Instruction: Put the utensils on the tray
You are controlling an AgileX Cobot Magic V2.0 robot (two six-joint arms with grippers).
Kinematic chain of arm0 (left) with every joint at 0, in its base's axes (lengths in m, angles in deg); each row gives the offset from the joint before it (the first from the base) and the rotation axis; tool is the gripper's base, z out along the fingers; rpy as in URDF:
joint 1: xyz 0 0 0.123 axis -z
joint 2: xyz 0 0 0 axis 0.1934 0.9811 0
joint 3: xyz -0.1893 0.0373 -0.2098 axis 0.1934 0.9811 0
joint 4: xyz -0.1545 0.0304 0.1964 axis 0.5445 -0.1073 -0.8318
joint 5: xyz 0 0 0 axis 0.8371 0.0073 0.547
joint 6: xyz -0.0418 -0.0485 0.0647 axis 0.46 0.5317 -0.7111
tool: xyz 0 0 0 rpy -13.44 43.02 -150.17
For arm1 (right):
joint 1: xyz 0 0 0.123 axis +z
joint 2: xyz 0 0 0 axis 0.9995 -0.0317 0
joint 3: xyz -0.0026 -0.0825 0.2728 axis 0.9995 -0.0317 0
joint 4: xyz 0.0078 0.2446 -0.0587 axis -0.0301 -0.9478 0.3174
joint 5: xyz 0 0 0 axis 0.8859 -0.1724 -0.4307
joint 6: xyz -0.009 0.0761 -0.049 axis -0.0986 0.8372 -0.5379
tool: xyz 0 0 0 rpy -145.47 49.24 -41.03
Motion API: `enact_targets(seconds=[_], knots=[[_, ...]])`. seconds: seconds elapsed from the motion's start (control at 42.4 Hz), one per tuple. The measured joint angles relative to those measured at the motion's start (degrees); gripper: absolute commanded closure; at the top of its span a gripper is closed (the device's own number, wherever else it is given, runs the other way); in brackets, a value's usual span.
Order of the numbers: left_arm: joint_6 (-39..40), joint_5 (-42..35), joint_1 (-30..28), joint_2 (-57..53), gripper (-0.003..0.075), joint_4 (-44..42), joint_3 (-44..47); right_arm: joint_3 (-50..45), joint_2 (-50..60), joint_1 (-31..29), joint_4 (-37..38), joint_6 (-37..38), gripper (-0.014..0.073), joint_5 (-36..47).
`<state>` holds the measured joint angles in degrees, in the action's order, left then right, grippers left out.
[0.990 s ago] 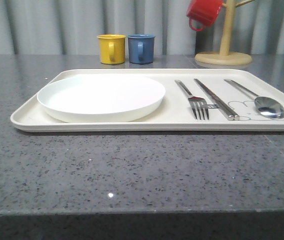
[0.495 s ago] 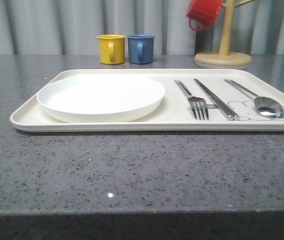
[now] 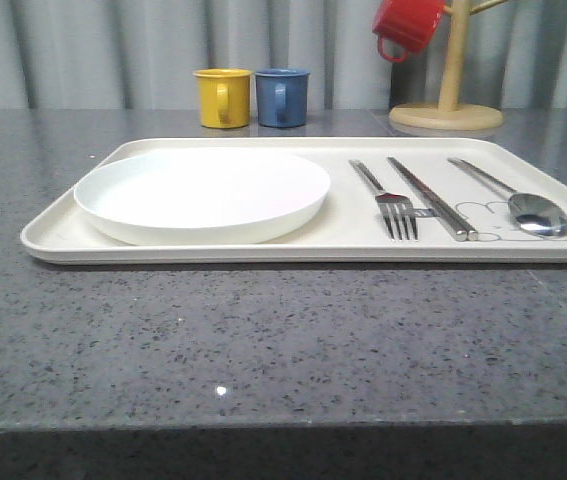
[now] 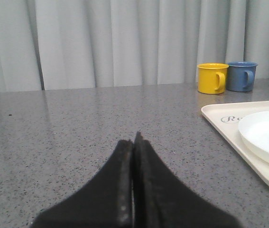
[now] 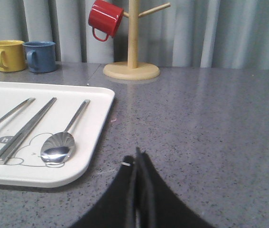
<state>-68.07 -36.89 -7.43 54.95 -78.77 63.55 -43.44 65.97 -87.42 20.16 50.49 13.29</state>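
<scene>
The cream tray (image 3: 53,238) lies across the grey counter. On its left half sits the round white plate (image 3: 203,192). To the plate's right lie the steel fork (image 3: 389,202), the pair of chopsticks (image 3: 429,198) and the spoon (image 3: 523,204), side by side. My left gripper (image 4: 134,139) is shut and empty, low over bare counter to the left of the tray (image 4: 229,130). My right gripper (image 5: 135,156) is shut and empty, over the counter just right of the tray's corner (image 5: 96,142), near the spoon (image 5: 60,142).
A yellow mug (image 3: 223,97) and a blue mug (image 3: 282,96) stand behind the tray. At the back right a wooden mug tree (image 3: 447,95) carries a red mug (image 3: 407,26). A grey curtain closes the back. Bare counter stretches in front of the tray.
</scene>
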Motion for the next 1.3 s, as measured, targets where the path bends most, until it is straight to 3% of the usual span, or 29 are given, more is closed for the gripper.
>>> enact_targets(seconds=[0.401, 1.296], knots=[[0.00, 0.00, 0.00, 0.00, 0.0741, 0.00, 0.00, 0.00, 0.00, 0.00, 4.29, 7.94, 0.0707, 0.81], [0.00, 0.00, 0.00, 0.00, 0.0741, 0.00, 0.00, 0.00, 0.00, 0.00, 4.49, 7.05, 0.0707, 0.81]])
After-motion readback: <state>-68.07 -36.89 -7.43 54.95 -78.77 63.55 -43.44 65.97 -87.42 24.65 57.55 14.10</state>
